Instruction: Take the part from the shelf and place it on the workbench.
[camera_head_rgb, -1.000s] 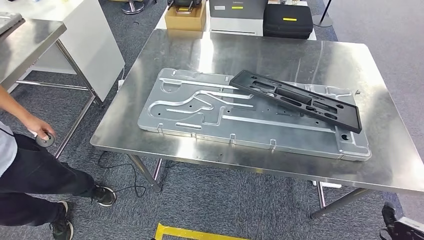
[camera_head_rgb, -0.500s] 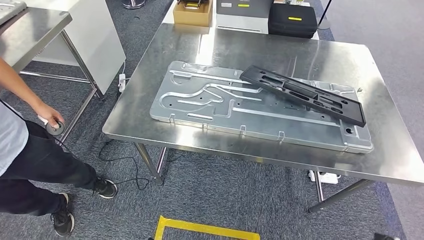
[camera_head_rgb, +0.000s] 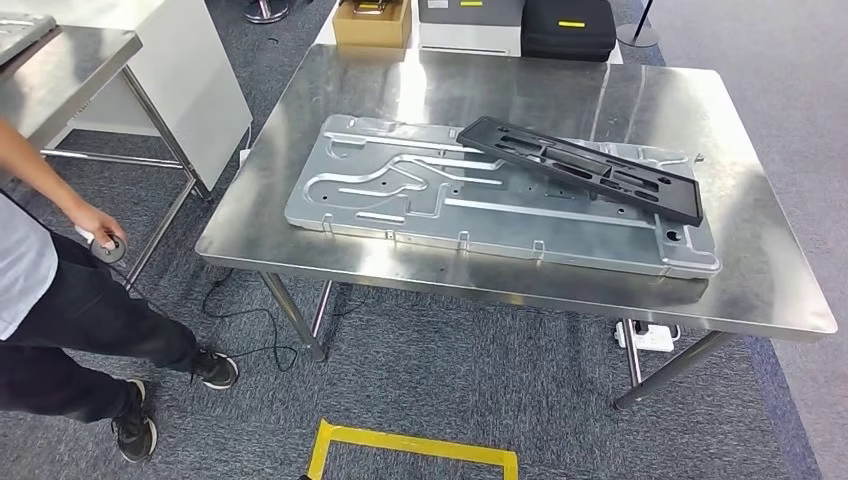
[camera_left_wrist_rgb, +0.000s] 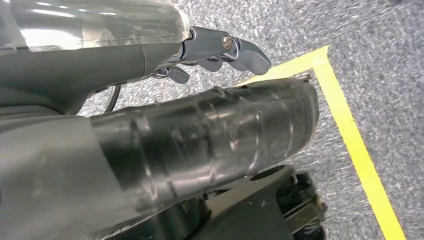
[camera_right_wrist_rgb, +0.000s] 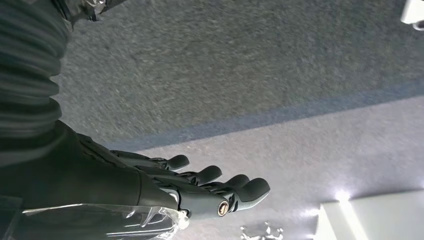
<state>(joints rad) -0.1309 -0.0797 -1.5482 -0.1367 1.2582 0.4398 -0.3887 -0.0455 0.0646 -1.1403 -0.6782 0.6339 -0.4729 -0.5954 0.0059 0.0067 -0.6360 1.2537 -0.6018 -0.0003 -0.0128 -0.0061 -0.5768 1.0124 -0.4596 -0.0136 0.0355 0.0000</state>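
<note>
Head view: flat black part (camera_head_rgb: 580, 169) (slotted)

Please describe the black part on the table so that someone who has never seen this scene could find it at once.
Look at the large steel table in the middle of the head view. A wide silver plate with pressed channels lies flat on it, and the black part rests slantwise across that plate's far right portion. It is the one dark item on the table: long, narrow, with slotted openings.
</note>
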